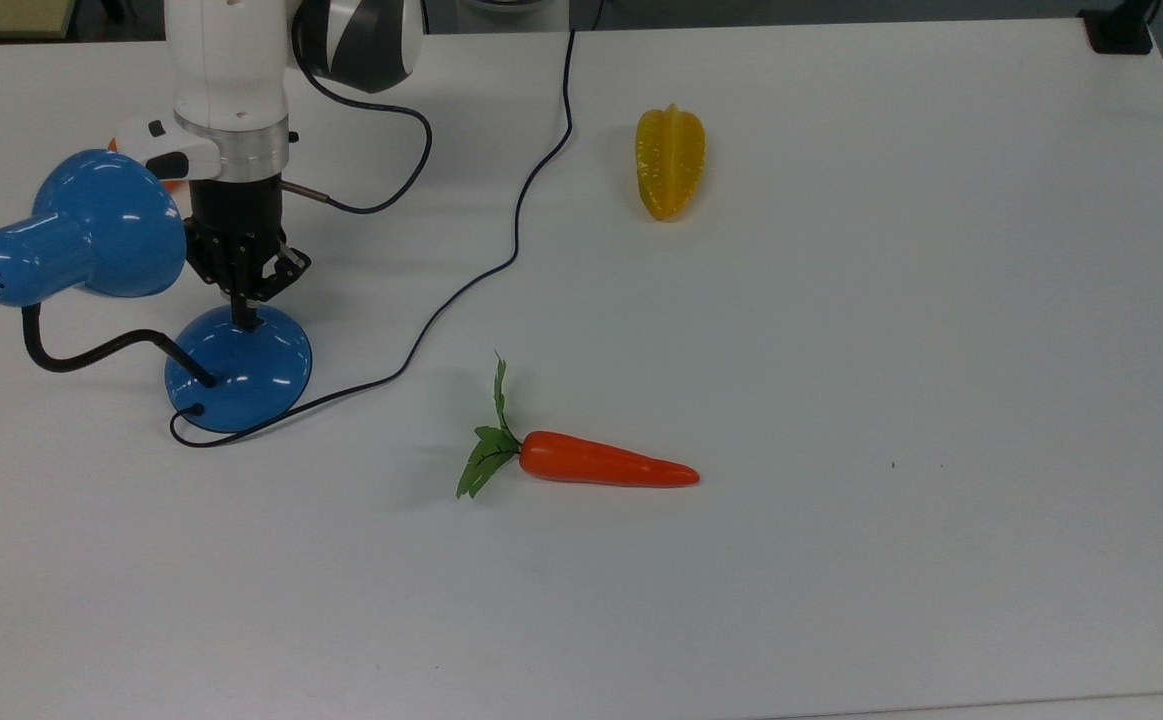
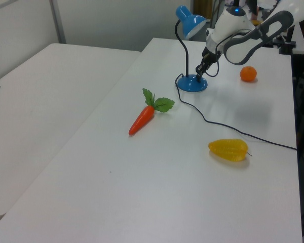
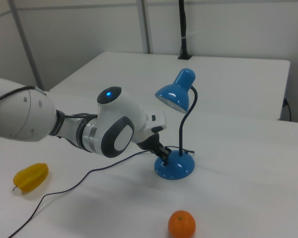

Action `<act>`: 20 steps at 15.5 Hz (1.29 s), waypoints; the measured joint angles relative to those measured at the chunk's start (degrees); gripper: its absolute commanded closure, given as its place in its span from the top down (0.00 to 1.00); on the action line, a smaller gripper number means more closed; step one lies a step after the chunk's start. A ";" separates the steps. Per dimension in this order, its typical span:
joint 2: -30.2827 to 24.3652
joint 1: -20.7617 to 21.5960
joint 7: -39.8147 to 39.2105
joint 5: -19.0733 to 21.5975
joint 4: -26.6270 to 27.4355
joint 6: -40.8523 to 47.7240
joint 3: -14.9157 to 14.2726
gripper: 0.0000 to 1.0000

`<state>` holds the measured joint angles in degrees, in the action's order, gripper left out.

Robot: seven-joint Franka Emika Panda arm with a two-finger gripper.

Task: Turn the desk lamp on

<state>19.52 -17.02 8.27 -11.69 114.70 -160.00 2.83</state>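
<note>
Currently listed: one gripper (image 1: 244, 318), fingers drawn together to a single tip, holding nothing; the tip presses down on the domed base (image 1: 238, 368) of the desk lamp (image 1: 81, 240), at the spot nearest the arm. In the left view the gripper (image 2: 198, 72) meets the top of the base (image 2: 193, 83); in the right view the gripper (image 3: 164, 155) touches the base (image 3: 174, 166) on the right view's left side.

Desk lamp: blue, standing at the top view's left edge of the white table (image 1: 841, 350). Bell-shaped shade tilted, black bendy neck (image 1: 91, 352) curving from base to shade. No glow is visible from the shade (image 3: 173, 95) in the right view. Thin black cord (image 1: 516, 210) runs from the base across the table toward the far edge.

Other items, loose on the table: carrot (image 1: 581, 460) with green leaves, near the middle; yellow fruit (image 1: 670, 161), well apart from the lamp; orange (image 3: 182, 224), near the base in the right view.
</note>
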 measured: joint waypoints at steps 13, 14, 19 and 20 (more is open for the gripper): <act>1.52 -0.05 0.00 -1.81 -0.19 -2.79 0.00 0.00; 1.52 -0.05 0.01 -2.13 -0.19 -2.81 0.00 0.00; 1.51 -0.06 0.01 -2.34 -0.23 -2.81 0.00 0.00; 1.46 -0.09 0.01 -2.35 -0.27 -2.81 0.00 0.00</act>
<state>20.98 -17.11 8.28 -14.04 114.43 -162.81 2.83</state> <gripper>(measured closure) 0.991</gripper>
